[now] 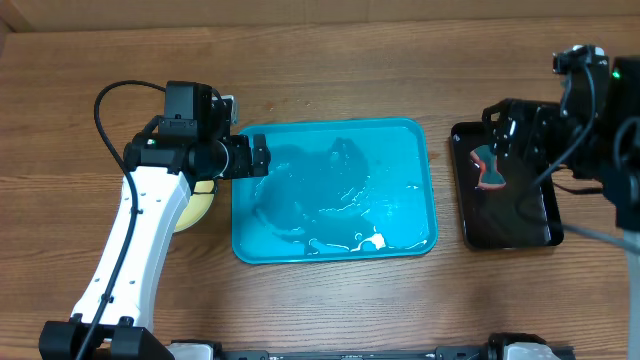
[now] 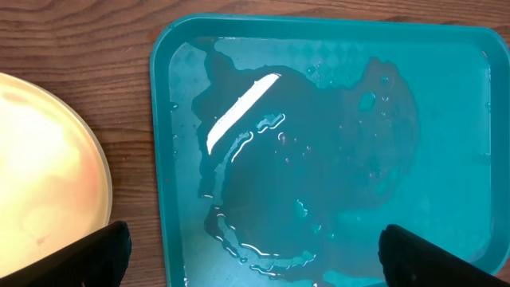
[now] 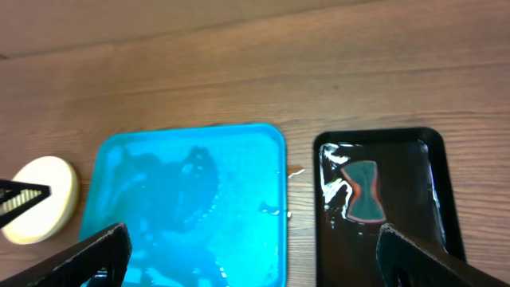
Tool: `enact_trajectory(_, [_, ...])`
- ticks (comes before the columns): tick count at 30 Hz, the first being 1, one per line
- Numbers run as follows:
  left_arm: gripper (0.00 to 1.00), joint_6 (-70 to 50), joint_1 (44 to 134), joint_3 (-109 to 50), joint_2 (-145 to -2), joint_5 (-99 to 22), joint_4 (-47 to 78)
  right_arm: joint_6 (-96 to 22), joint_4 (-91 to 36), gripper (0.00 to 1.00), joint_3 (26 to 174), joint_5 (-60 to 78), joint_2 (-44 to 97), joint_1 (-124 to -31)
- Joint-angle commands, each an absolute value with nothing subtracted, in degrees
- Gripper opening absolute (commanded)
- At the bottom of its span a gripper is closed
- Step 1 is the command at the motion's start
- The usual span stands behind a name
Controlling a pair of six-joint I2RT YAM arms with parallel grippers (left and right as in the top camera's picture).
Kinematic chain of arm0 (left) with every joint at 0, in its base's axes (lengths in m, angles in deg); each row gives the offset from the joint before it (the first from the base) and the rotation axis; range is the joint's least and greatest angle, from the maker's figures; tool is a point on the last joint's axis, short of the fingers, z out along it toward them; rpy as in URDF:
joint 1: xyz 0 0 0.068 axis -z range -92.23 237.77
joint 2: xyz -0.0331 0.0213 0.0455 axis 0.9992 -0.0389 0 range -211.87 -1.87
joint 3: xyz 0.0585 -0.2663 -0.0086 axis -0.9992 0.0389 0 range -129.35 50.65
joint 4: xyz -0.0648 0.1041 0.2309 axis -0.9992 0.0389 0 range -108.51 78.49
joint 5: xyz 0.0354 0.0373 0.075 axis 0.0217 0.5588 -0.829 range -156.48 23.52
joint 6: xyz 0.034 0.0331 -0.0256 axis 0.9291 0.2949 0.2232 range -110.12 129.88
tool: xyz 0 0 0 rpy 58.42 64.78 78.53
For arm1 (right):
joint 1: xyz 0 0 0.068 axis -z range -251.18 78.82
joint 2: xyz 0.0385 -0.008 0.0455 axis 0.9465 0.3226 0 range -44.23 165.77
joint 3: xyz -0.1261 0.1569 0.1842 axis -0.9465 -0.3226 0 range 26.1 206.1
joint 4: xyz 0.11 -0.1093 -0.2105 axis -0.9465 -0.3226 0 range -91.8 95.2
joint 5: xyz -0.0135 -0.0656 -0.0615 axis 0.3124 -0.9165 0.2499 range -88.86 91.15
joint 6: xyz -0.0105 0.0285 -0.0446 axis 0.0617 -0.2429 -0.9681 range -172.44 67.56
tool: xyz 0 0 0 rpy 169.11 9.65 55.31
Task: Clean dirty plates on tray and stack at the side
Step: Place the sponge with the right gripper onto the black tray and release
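Left tool [image 2: 253, 253] and right tool [image 3: 253, 252] gape empty; pale yellow round plastic plates [image 1: 203, 205] (count unclear) sit half-hidden beside the turquoise rectangular plastic tray [image 1: 400, 160].

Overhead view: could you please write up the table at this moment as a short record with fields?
tray: turquoise, central, wet with puddles, no plates on it
plates: pale yellow, just left of the tray and off it, partly hidden under the left arm; count cannot be told
black tray: right of the turquoise tray, wet
sponge: lies in the black tray
left gripper: open, empty, over the tray's left edge
right gripper: open, empty, raised above the black tray
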State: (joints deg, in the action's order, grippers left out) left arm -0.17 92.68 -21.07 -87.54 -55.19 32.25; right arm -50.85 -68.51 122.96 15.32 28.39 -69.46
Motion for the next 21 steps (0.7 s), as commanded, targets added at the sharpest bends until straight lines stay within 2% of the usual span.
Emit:
enact_trajectory(1, [1.0, 0.7, 92.7, -21.6, -88.0, -55.5, 32.1, -50.2, -68.5, 1.0, 123.6, 17.5, 27.1, -69.7])
enact_trajectory(11, [1.0, 0.7, 92.7, -21.6, -88.0, -55.5, 32.1, -50.4, -65.5, 1.0, 123.5, 19.1, 27.1, -69.9])
enact_trajectory(16, [1.0, 0.7, 92.7, -21.6, -88.0, -55.5, 32.1, -50.7, -56.9, 1.0, 119.9, 18.1, 25.0, -71.3])
enact_trajectory(21, [1.0, 0.7, 92.7, -21.6, -88.0, -55.5, 32.1, -50.7, -43.2, 1.0, 106.7, 13.7, 16.9, -74.2])
